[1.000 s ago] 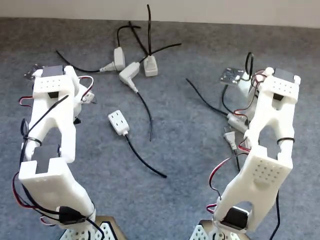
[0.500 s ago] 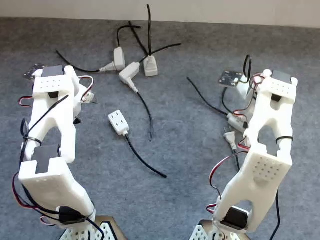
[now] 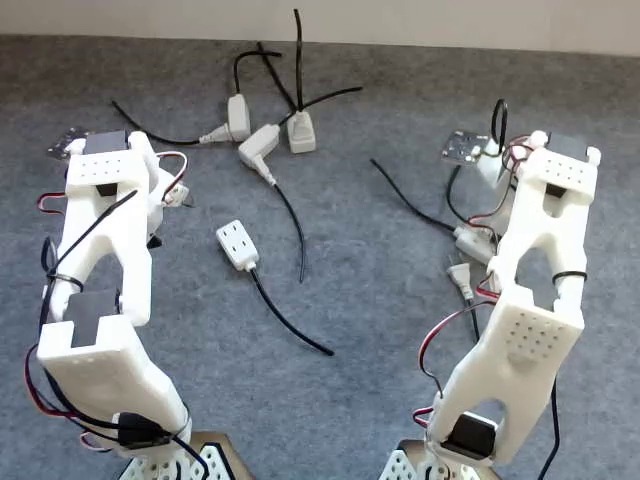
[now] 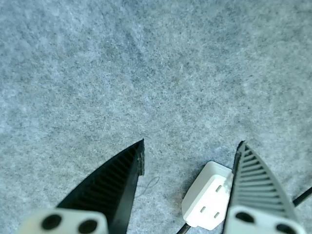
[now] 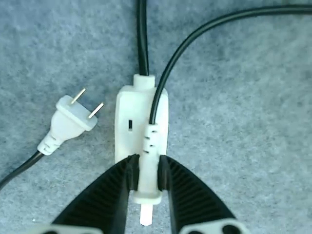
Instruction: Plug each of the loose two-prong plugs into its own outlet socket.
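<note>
Right wrist view showed the right claw (image 5: 145, 168) closed narrow on a white plug (image 5: 148, 146), its black fingers (image 5: 109, 200) pressing the plug's body from both sides while one metal prong stuck out between them. The plug lay lengthwise over a long white socket (image 5: 127, 122), and its black cord (image 5: 204, 34) curved off from the far end, beside the socket's own thicker cord (image 5: 142, 34). Just beside the long socket, not touching it, lay a second plug (image 5: 73, 119) with both prongs bare and pointing toward the socket's side. From the high view the second plug (image 3: 459, 273) sat on the grey carpet (image 3: 380, 330) close against the right arm (image 3: 530, 290), with the long socket (image 3: 468, 240) partly hidden under that arm. Left wrist view showed the left claw (image 4: 191, 146) spread wide and holding nothing, low over the carpet, with a small white socket (image 4: 207, 202) lying between its fingers (image 4: 119, 183), close to one of them and well apart from the other. This was most likely the same small socket (image 3: 238, 245) that the high view showed between the two arms, nearer the left arm (image 3: 100, 250), its cord running away across the carpet. At the far side of the carpet, three more white cord ends (image 3: 258, 148) lay clustered near one another, their black cords fanning outward, well apart from both arms.
</note>
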Robot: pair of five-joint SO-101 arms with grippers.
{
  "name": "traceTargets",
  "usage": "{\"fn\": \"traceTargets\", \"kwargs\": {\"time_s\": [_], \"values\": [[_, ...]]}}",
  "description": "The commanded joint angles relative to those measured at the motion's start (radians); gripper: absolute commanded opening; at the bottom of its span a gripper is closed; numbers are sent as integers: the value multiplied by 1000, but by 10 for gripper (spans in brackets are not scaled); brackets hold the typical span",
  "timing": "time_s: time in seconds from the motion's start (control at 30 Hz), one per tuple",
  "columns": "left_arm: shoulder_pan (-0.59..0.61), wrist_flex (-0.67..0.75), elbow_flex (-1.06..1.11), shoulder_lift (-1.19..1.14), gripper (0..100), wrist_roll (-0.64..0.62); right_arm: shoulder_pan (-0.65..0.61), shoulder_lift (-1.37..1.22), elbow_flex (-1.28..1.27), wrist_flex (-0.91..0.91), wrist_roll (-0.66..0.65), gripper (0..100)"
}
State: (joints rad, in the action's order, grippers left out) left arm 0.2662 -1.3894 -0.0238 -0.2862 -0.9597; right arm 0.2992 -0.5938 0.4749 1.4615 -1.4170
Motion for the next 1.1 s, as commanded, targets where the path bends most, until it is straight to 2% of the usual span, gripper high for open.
{"fn": "traceTargets", "kwargs": {"time_s": [0.0,0.33,0.57,0.83,0.93,1.0,1.07], "values": [[5,8,-18,4,294,6,-24,58,93,-4,54,22],[5,21,-16,2,294,15,-180,162,361,297,110,19],[-45,23,-16,2,292,259,-302,259,639,302,264,19],[-166,138,68,16,292,486,-410,406,661,298,608,19],[-193,141,74,16,291,514,-426,409,664,298,681,19],[-189,143,76,16,291,514,-421,401,651,302,680,19],[-174,143,74,15,291,514,-360,378,578,302,675,19]]}}
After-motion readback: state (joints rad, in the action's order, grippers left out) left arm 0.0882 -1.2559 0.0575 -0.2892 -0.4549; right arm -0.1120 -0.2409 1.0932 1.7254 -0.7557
